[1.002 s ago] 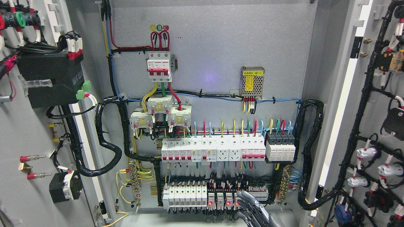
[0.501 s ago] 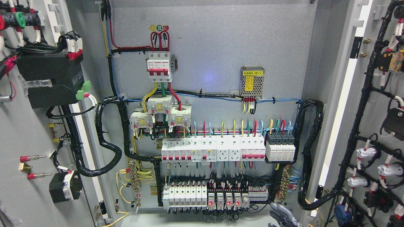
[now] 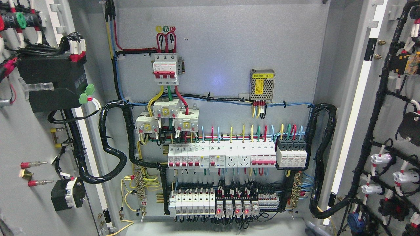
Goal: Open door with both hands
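Shows only a grey sliver of the right hand [image 3: 313,228]. Cannot tell its pose. Flanked by the wide-open left door [image 3: 19,137] and right door [image 3: 398,108].

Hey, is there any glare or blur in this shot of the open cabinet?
Head view: evenly lit and mostly sharp; a faint bluish-purple glare spot sits on the grey back panel, left of the metal power supply; the door wiring at the right edge looks slightly soft.

Grey cabinet back panel [image 3: 229,49] — white breakers [image 3: 220,157] with red levers, black cable looms [image 3: 113,150].
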Available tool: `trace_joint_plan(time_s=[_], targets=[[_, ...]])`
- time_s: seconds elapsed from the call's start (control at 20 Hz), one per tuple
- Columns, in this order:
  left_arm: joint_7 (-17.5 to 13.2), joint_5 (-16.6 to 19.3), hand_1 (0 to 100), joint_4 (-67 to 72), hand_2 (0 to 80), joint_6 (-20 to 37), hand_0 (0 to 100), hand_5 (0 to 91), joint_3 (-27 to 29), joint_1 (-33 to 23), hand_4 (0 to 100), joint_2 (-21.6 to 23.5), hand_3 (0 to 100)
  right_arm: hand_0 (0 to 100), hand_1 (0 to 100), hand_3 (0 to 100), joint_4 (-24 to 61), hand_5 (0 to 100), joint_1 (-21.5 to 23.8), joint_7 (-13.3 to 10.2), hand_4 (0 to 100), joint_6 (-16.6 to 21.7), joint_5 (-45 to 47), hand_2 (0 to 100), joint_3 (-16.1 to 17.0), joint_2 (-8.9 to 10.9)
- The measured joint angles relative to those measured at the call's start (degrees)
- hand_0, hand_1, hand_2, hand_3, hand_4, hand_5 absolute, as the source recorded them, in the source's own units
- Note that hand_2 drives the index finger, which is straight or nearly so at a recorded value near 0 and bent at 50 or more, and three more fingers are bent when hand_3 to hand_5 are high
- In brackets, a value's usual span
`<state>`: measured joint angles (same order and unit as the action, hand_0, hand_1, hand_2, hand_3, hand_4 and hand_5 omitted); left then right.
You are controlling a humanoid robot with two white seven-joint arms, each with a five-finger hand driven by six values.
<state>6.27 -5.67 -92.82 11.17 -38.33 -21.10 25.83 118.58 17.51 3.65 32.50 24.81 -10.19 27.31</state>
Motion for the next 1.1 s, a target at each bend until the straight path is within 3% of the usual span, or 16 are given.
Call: trace_joint_plan(time_s=[0.55, 1.1], targets=[[-0.1, -0.7, 0, -11.7, 0.0, 3.5, 0, 0.0, 0.2, 4.3, 0, 1.7, 0, 19, 0, 0, 0.6, 0, 4.1, -0.2, 0, 8.1, -0.4, 0, 6.3, 1.17], [0.1, -1.2, 0, -18.4, 0.0, 5.7, 0, 0.0, 3.7, 9.1, 0, -1.3, 0, 19, 0, 0, 0.9, 0, 4.8, -0.7, 0, 8.9, 1.8, 0, 12.0, 1.24]])
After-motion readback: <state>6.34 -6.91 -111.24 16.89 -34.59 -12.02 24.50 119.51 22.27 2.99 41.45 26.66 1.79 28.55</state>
